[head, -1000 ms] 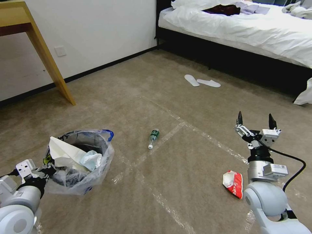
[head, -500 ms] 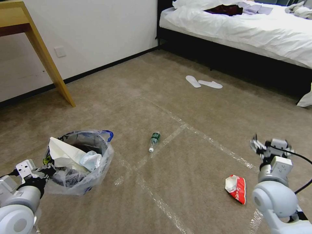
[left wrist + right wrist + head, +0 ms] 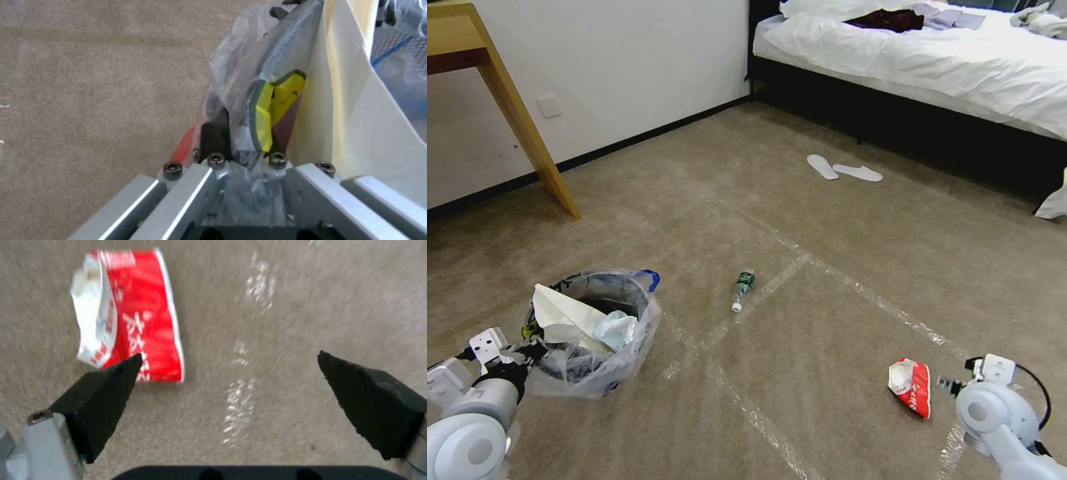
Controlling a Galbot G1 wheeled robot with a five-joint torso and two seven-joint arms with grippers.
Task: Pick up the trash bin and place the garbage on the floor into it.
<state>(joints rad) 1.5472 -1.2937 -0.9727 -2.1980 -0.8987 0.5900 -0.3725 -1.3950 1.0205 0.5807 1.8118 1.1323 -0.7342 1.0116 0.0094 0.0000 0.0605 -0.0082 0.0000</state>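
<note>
The trash bin (image 3: 594,340), dark under a crinkly clear bag with a blue edge, hangs at the lower left with my left gripper (image 3: 527,350) shut on its rim. In the left wrist view that gripper (image 3: 242,146) pinches the bag and the patterned wall (image 3: 183,150). White paper and a pale blue piece lie inside. A red wrapper (image 3: 912,387) lies on the floor (image 3: 827,320) just left of my right wrist (image 3: 990,403). My right gripper (image 3: 229,355) is open above the carpet, one fingertip over the wrapper's (image 3: 129,316) edge. A green-labelled bottle (image 3: 742,287) lies mid-floor.
A wooden table leg (image 3: 527,133) stands at the left by the wall. A bed (image 3: 927,60) with white sheets fills the back right, with two white slippers (image 3: 844,168) before it. Shiny tape lines (image 3: 854,283) cross the carpet.
My right arm has swung down from a raised, fingers-up pose to low beside the red wrapper, gripper facing the floor. The left arm still holds the bin.
</note>
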